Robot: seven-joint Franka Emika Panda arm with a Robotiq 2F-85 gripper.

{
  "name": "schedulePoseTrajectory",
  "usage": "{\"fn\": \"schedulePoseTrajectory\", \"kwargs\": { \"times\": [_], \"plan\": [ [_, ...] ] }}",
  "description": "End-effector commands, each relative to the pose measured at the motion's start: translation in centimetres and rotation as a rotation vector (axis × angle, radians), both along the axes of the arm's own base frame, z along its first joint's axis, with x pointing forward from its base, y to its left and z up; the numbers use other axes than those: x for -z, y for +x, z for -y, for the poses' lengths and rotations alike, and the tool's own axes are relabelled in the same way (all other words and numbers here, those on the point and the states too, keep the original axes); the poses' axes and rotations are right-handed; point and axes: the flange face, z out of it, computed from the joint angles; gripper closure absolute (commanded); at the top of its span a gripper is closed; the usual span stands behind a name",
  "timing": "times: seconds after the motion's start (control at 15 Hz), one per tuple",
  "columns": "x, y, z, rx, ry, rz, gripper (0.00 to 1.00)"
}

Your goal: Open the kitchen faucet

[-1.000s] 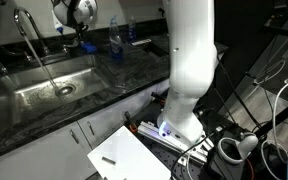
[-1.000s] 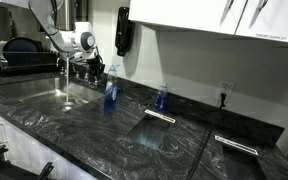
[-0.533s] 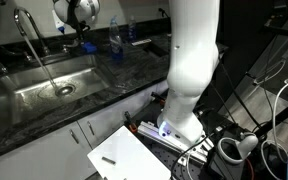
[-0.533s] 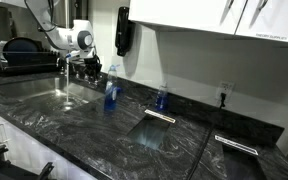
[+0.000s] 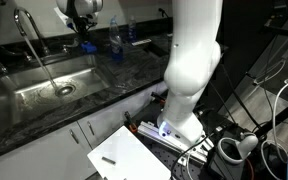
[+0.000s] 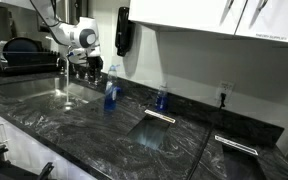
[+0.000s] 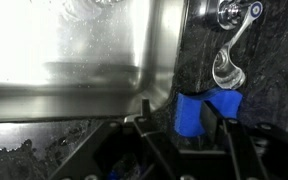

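Observation:
The kitchen faucet (image 5: 25,24) is a chrome gooseneck behind the steel sink (image 5: 19,95). A thin stream of water falls from its spout into the basin. In the wrist view its chrome lever (image 7: 229,55) hangs at the top right on the dark counter. My gripper (image 5: 85,41) hovers over the counter just right of the faucet (image 6: 81,62); it also shows in an exterior view. In the wrist view its fingers (image 7: 179,115) stand apart and hold nothing. A blue thing (image 7: 189,112) lies below, against the right finger; I cannot tell what it is.
Clear bottles with blue liquid (image 5: 114,40) stand on the counter right of the sink; two show in an exterior view (image 6: 110,92) (image 6: 161,98). A dish rack (image 6: 19,52) sits left of the sink. The sink basin (image 7: 74,50) fills the wrist view's left.
My gripper and wrist have shifted slightly up and away from the faucet. The water stream shows in all exterior frames.

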Motion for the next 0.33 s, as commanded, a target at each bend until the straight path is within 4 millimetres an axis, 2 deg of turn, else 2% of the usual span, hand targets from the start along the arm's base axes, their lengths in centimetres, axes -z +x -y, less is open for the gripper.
{"fn": "schedulePoseTrajectory", "kwargs": {
  "times": [0.0,0.13,0.27],
  "plan": [
    [-1.45,-1.00,0.58,-0.135,-0.009,-0.021,0.14],
    [-1.83,-0.90,0.83,-0.183,-0.021,-0.023,0.02],
    [-2.05,-0.75,0.98,-0.216,-0.028,-0.017,0.00]
  ]
}}
